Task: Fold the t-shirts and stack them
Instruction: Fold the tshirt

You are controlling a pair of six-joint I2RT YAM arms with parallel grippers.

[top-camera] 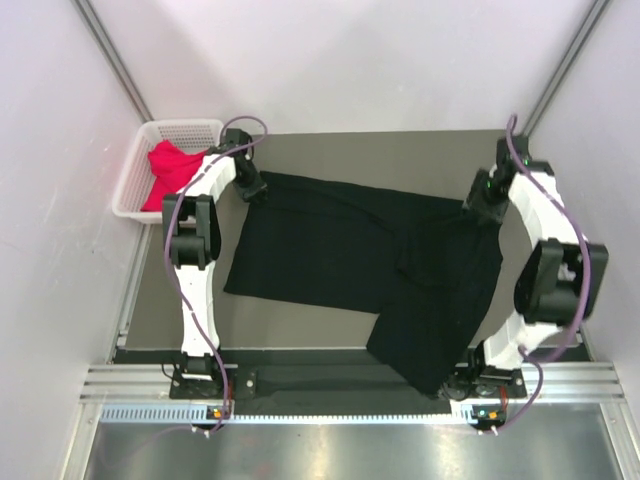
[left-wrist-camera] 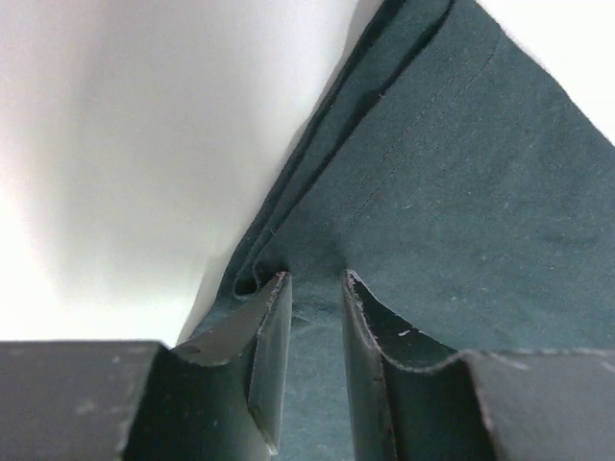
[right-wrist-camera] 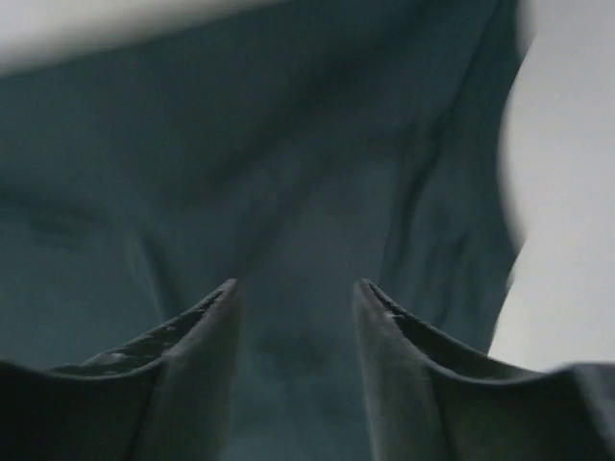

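Note:
The black t-shirt lies spread across the table, one end folded over and trailing past the near edge at the right. My left gripper is at its far left corner. In the left wrist view that gripper stands open, its tips resting on the black cloth beside a folded hem, nothing pinched. My right gripper is at the shirt's far right corner. The right wrist view shows this gripper open over black cloth. The red-pink t-shirt sits crumpled in the basket.
A white lattice basket stands at the table's far left corner, just left of my left arm. Pale walls close in on both sides and the back. A metal rail runs along the near edge.

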